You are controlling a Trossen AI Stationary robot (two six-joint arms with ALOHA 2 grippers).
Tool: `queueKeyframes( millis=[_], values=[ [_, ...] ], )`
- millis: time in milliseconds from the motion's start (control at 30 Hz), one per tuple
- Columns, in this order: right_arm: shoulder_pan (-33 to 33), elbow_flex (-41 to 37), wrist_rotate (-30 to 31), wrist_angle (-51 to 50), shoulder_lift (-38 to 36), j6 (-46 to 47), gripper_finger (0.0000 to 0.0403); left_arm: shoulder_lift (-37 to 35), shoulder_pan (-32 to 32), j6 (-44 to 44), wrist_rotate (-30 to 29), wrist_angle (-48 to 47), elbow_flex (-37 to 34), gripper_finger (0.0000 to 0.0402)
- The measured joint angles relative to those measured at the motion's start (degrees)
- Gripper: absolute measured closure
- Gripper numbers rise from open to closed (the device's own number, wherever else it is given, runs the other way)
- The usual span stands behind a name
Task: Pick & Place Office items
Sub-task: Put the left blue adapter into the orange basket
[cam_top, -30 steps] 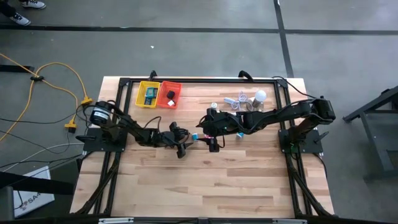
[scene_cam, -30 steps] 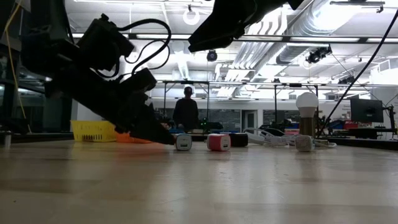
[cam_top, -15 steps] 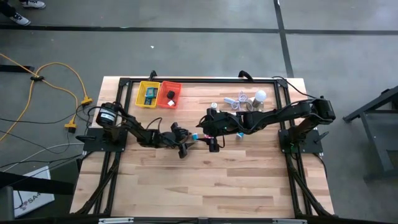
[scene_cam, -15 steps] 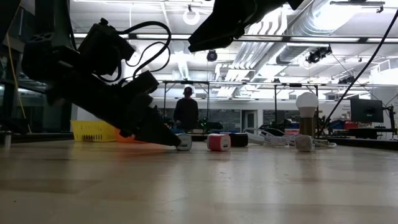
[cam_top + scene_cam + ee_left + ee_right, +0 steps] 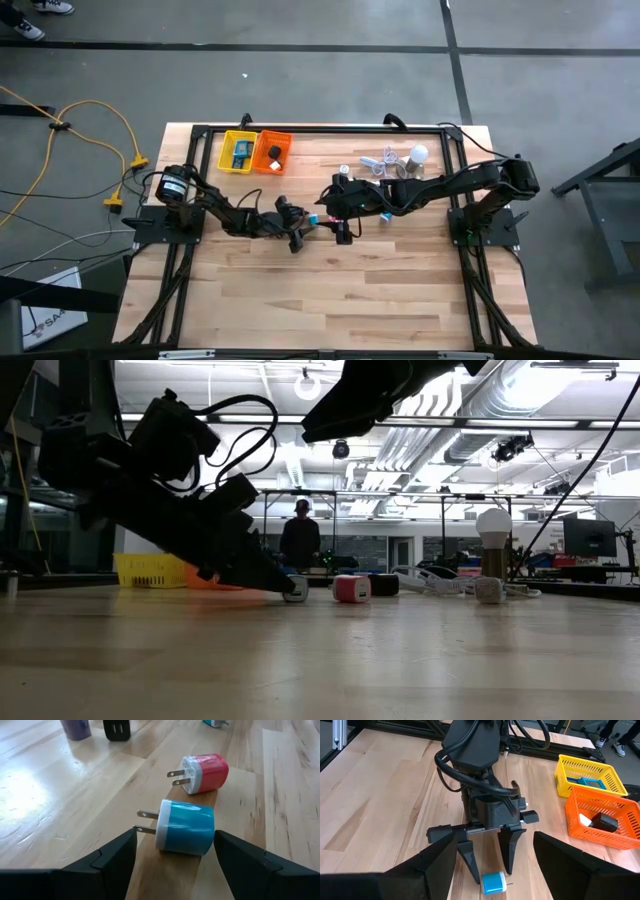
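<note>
the left gripper [image 5: 489, 857] is down at the table near its middle, fingers spread apart, and a blue plug [image 5: 186, 827] lies on the wood between the fingertips [image 5: 469, 862], not clamped. the plug is a small rounded cube with a glossy blue body, a white face and two flat metal prongs, lying on its side. just beyond it lies a pink-red plug [image 5: 205, 772] of the same shape, white-faced, prongs pointing the same way; the two are close but apart. farther off on the wood stand a black plug [image 5: 116, 729] and a purple piece [image 5: 76, 728], both cut off by the frame edge, with a sliver of a light-blue piece [image 5: 215, 722] off to one side.

the right gripper [image 5: 343, 228] hangs above the table just beside the left one, its fingers wide apart with nothing between them.

at the far left of the table [image 5: 350, 300] sit two small baskets touching side by side. the yellow basket [image 5: 590, 772] holds a flat blue piece. the orange basket [image 5: 600, 817] holds a black piece and a white one.

near the far right edge a white light bulb [image 5: 419, 154] stands beside a white cable [image 5: 378, 160]. from table height the left arm hides most of the blue plug, and a person [image 5: 300, 540] stands in the room behind, too distant to make out.
</note>
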Motion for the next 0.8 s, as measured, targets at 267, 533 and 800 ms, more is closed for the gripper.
queueKeyframes(
  millis=[267,533,800],
  values=[
    [0.0,0.0,0.0,0.0,0.0,0.0,0.0152,0.0,0.4,0.0,0.0,-0.1,0.0,0.0144],
    [0.0,0.0,0.0,0.0,0.0,0.0,0.0152,0.0,0.4,0.2,0.0,-0.1,0.0,0.0154],
    [0.0,0.0,0.0,0.0,0.0,0.0,0.0152,0.0,0.4,0.1,0.2,-0.1,0.0,0.0212]
  ],
)
